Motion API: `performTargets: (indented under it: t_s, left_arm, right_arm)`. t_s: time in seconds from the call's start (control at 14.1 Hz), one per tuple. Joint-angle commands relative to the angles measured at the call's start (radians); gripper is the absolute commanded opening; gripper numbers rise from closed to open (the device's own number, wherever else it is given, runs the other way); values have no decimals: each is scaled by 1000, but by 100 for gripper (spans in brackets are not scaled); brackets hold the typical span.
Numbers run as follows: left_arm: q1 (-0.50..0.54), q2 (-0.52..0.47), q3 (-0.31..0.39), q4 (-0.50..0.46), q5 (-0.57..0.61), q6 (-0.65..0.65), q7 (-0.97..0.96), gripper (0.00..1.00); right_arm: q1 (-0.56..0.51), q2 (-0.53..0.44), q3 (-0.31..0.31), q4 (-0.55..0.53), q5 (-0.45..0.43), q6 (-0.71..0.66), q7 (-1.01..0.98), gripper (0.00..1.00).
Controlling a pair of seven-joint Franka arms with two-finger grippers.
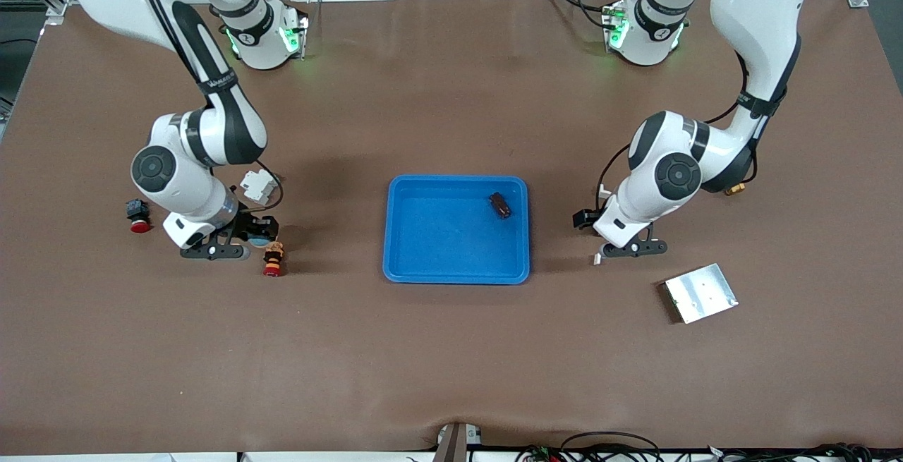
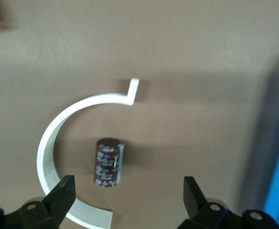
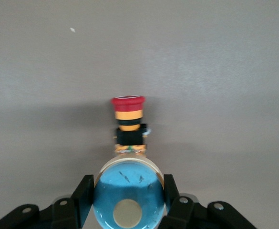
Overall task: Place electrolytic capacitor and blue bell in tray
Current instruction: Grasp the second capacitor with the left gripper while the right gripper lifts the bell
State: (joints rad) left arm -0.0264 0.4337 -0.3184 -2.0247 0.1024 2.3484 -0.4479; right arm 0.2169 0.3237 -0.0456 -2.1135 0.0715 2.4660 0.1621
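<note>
The blue tray (image 1: 423, 236) lies mid-table with a small dark cylinder (image 1: 499, 205) in its corner toward the left arm. In the left wrist view a dark brown electrolytic capacitor (image 2: 108, 162) lies on the mat inside a white C-shaped clip (image 2: 51, 138). My left gripper (image 2: 129, 195) is open over it, with the fingers well apart; in the front view it (image 1: 600, 234) hovers beside the tray and hides the capacitor. My right gripper (image 3: 128, 191) is shut on the blue bell (image 3: 125, 183), low over the mat toward the right arm's end (image 1: 259, 236).
A red-capped push button (image 1: 272, 259) lies just beside the bell and also shows in the right wrist view (image 3: 128, 119). Another red button (image 1: 138, 216) and a white breaker (image 1: 257, 185) lie near the right arm. A silver plate (image 1: 700, 293) lies near the left gripper.
</note>
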Motion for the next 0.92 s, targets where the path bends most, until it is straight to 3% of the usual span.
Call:
performTargets:
  t_s: [0.0, 0.28, 0.85]
  left_arm:
    - [31, -40, -2, -71, 72, 34, 18, 100]
    - [37, -15, -2, -114, 94, 135, 18, 100]
    - [36, 45, -5, -104, 95, 189, 17, 100]
  right_arm:
    - [88, -55, -8, -8, 13, -53, 156, 0]
    - [170, -115, -8, -3, 7, -122, 333, 0]
    - [249, -153, -7, 32, -2, -203, 494, 0]
